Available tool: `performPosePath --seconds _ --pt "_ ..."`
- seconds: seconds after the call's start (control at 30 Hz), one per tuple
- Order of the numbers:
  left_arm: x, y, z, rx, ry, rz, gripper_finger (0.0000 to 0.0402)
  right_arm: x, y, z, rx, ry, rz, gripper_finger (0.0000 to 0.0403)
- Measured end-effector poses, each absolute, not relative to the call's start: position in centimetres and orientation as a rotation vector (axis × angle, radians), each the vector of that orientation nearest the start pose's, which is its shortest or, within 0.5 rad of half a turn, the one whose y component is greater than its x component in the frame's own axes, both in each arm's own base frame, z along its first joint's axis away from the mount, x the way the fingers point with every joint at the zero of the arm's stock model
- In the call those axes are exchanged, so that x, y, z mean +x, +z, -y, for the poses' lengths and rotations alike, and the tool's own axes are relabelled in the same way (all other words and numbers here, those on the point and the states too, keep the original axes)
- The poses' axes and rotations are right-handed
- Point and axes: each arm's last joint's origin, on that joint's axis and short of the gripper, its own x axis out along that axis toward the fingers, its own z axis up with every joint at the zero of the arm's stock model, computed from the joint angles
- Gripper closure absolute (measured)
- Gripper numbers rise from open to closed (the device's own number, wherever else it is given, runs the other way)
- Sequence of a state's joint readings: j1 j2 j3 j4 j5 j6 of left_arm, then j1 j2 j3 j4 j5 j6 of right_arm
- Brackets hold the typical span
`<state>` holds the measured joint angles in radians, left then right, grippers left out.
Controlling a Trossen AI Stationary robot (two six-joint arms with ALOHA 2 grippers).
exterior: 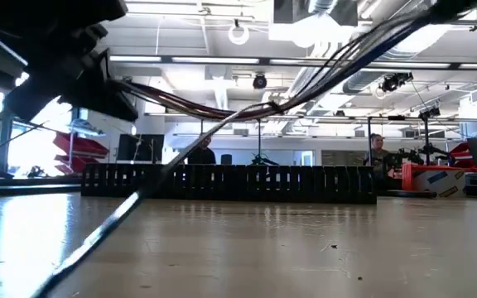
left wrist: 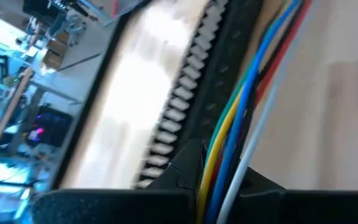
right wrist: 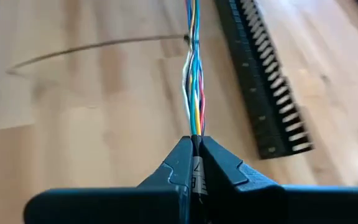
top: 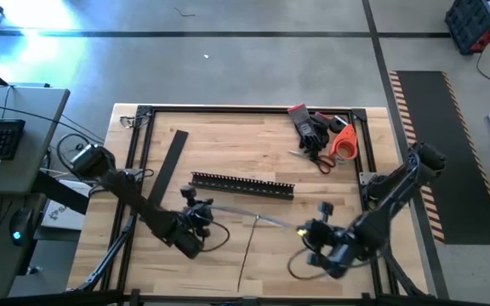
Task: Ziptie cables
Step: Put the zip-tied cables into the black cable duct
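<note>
We see two arms at work over one wooden table. The left gripper sits near the middle of the table, on the near side of the slotted duct, its fingers pressed together on the cables; in the left wrist view the wires run between its fingers, and we count about five strands there: blue, green, yellow, red and a pale grey-white one. The right gripper is toward the near right of the table, its two fingers pinched tight on the other end of the same bundle, which stretches straight between the two grippers, just on the near side of the duct and raised off the wood. One thin dark strand hangs from the bundle's middle toward the near edge. We count one flat black strip lying left of the duct, one pair of dark-handled scissors and a black-and-red glove at the far right corner.
</note>
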<state>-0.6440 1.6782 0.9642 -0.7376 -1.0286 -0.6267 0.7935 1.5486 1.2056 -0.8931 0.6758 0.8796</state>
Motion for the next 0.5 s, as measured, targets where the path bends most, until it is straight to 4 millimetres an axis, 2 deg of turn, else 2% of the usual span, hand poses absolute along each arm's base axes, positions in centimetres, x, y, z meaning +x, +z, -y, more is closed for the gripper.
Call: performPosePath --seconds 0.2,0.5 --pt "22.6 18.2 11.7 0.535 0.648 -0.908 0.0402 24.9 25.2 -16.6 -0.085 -0.330 -0.855 0.0400" --pt "19.8 15.3 6.9 0.496 0.694 -1.139 0.0401 28.4 25.0 -10.7 -0.157 -0.358 -0.945 0.0401"
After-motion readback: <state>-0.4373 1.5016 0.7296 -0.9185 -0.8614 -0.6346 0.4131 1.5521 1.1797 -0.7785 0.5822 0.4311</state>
